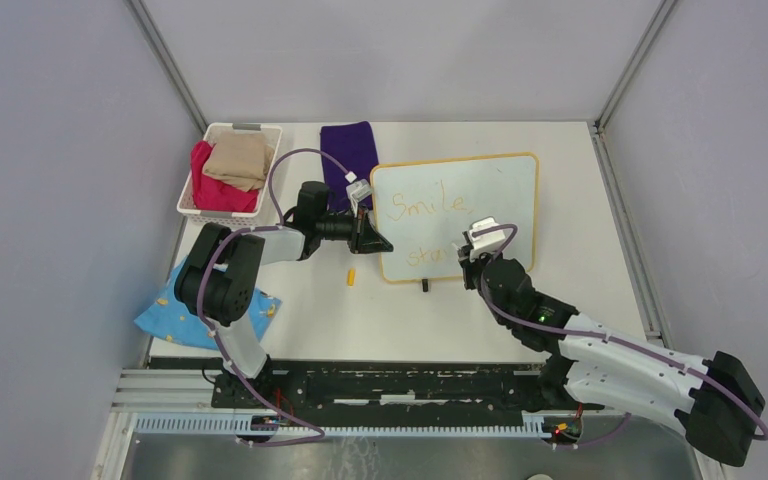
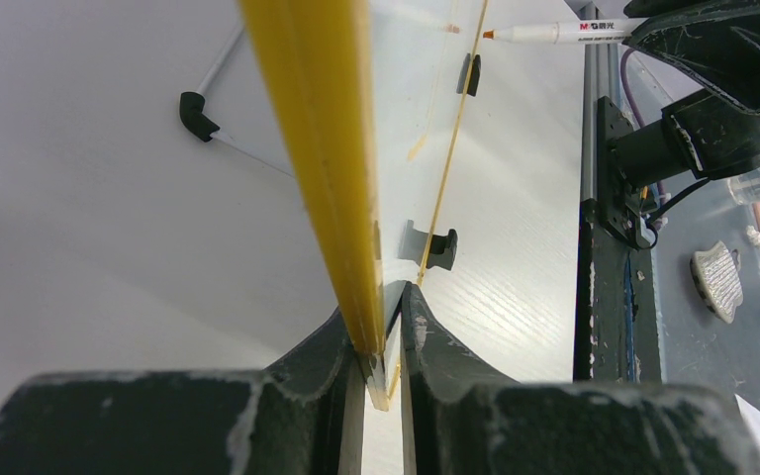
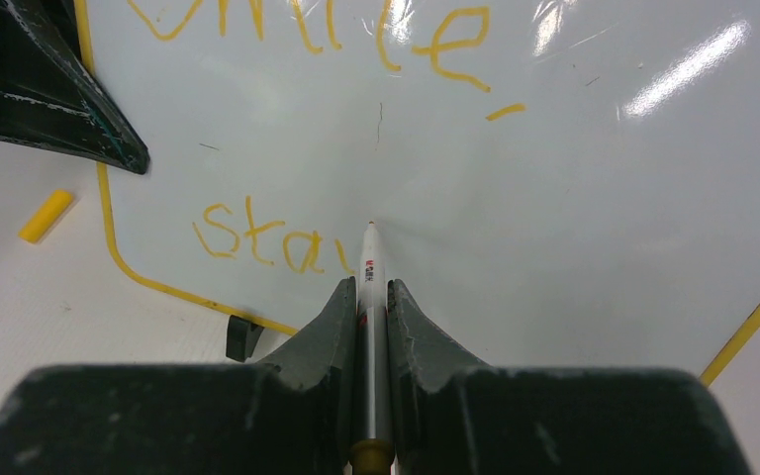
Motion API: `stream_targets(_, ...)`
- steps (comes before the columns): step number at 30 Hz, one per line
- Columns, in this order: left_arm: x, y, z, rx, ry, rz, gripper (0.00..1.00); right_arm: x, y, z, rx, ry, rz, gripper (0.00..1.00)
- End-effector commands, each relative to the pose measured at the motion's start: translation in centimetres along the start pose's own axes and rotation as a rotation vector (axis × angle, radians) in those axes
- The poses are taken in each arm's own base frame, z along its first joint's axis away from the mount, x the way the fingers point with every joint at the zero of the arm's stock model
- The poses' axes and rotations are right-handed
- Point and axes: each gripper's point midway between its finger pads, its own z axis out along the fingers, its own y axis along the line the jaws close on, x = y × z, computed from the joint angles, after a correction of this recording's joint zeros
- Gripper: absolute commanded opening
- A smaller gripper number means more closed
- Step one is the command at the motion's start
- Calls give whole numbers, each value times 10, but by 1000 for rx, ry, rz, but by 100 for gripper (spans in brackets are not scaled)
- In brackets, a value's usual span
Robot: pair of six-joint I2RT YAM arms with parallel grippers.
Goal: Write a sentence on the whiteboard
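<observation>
The whiteboard (image 1: 480,195) with a yellow-orange frame lies on the table right of centre. It bears the sentence (image 3: 426,40) in orange: "Smile," above and "sta" plus a started stroke (image 3: 257,237) below. My left gripper (image 1: 372,238) is shut on the board's left frame edge (image 2: 332,168). My right gripper (image 1: 472,255) is shut on a white marker (image 3: 371,277), tip just off the board, right of "sta". The marker also shows in the left wrist view (image 2: 564,32).
A yellow marker cap (image 1: 351,276) lies on the table left of the board, also in the right wrist view (image 3: 45,215). A purple cloth (image 1: 350,150) lies behind the board. A white basket (image 1: 192,198) of cloths stands at the back left. A blue cloth (image 1: 165,318) lies front left.
</observation>
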Motion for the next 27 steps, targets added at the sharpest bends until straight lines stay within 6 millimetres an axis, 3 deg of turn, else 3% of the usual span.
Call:
stream_targets(1, 70, 40, 4, -205, 173, -49, 2, -17, -1, 2, 12, -43, 22, 0)
stream_targets(16, 71, 40, 4, -206, 175, -52, 2, 28, 0, -2, -12, 47, 18, 0)
stream_targets(27, 71, 40, 4, -206, 176, -53, 2, 41, 12, -4, -84, 66, 38, 0)
